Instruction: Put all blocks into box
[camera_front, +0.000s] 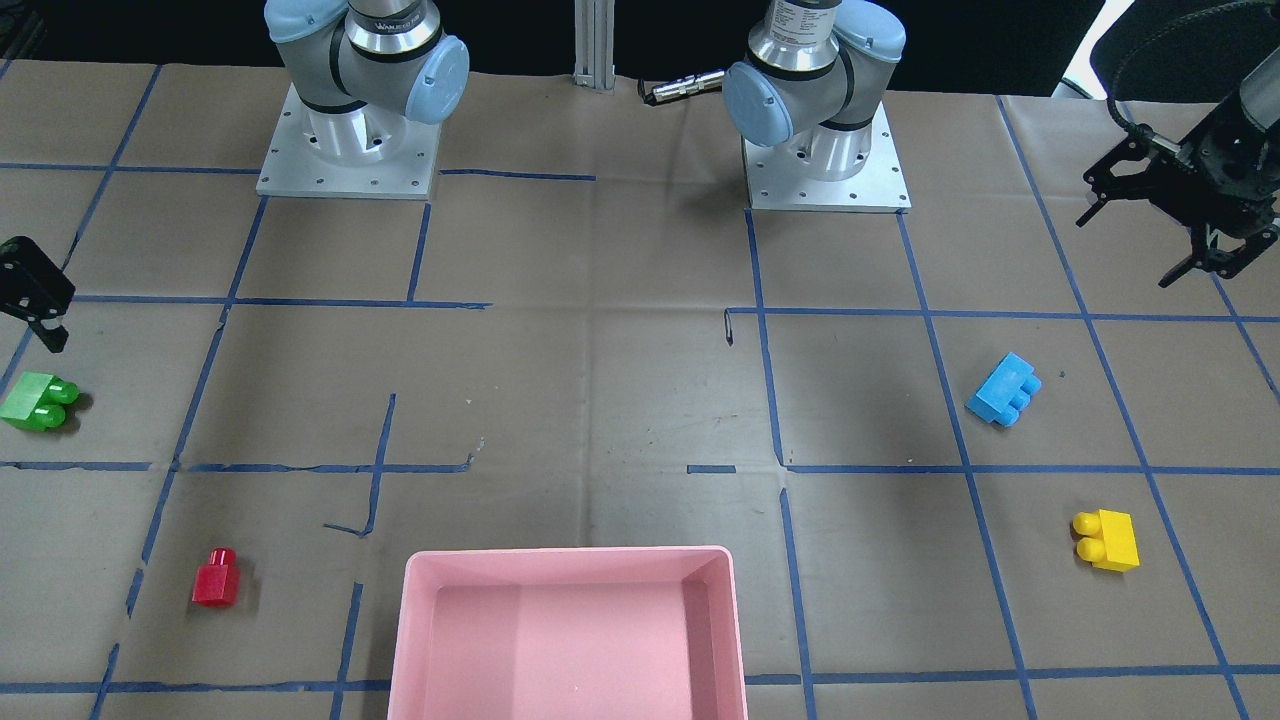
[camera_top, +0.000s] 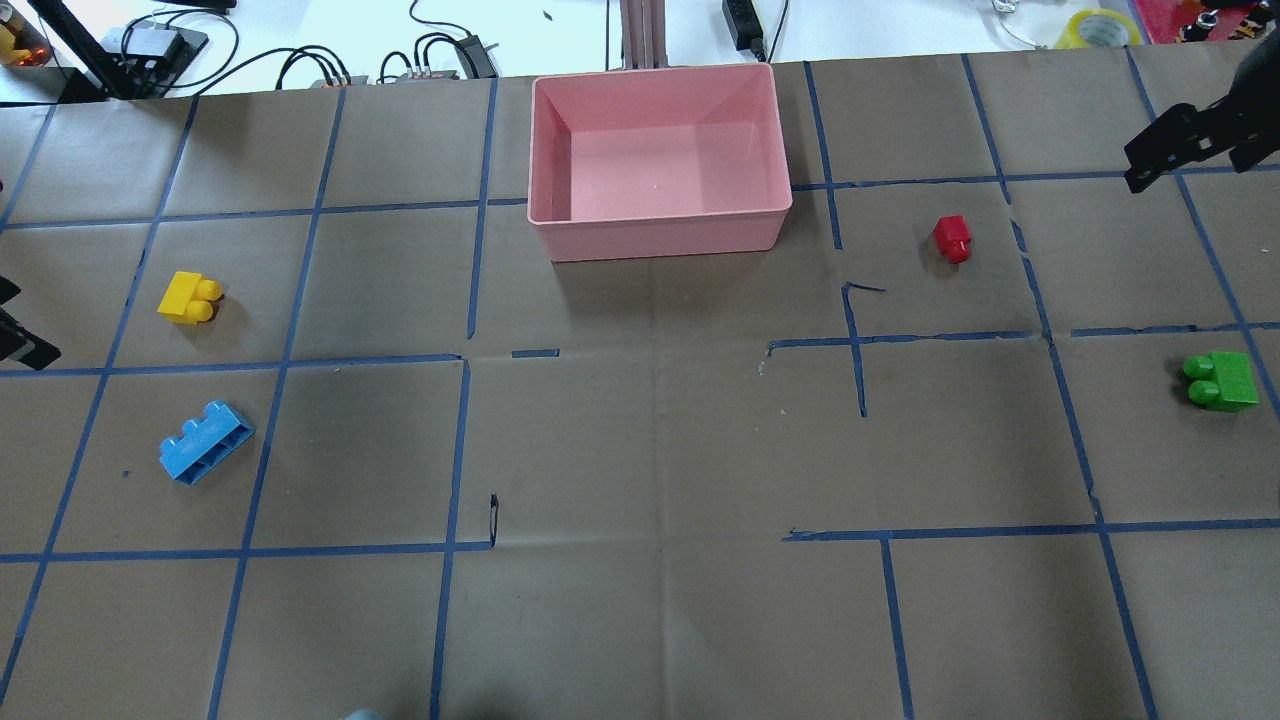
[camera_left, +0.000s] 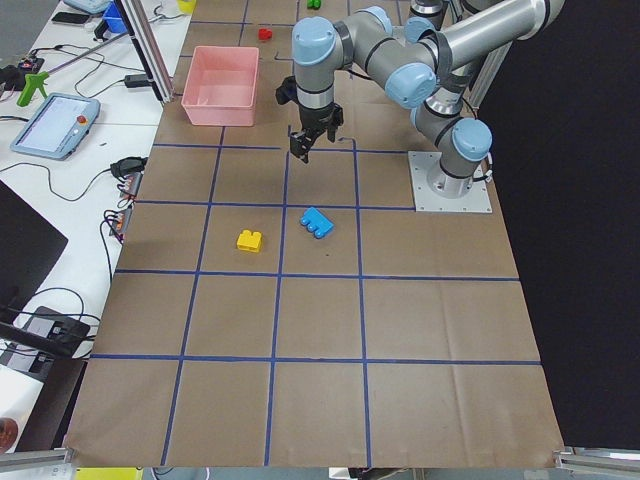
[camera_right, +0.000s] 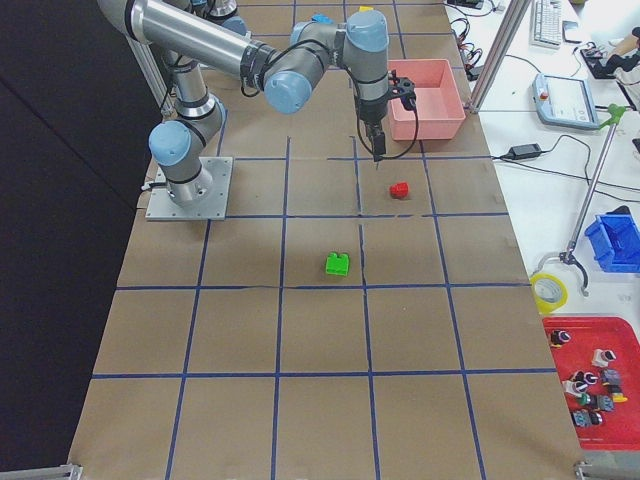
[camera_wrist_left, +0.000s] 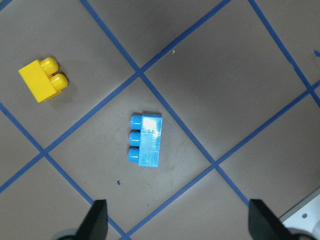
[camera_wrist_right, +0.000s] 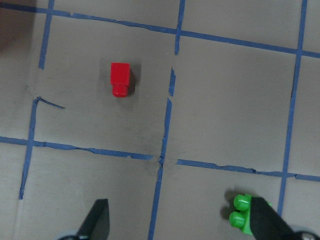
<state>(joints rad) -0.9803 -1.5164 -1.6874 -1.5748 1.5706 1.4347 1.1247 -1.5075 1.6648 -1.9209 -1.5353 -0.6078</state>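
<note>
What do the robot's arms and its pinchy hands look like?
The left arm and right arm are shiny silver-grey tubes with round light blue caps on the joints. Each stands on a square silver base plate with bolt holes. The left gripper and right gripper are black, each with two thin fingers.

Wide bare table (camera_top: 650, 450) around scattered blocks (camera_top: 205, 441); box (camera_top: 660, 235) open-topped, raised-rimmed.

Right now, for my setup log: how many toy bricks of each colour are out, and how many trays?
Green two-stud brick: 1
Blue three-stud brick: 1
Yellow two-stud brick: 1
Red one-stud brick: 1
Pink tray: 1
Total: 4 bricks, 1 tray
</note>
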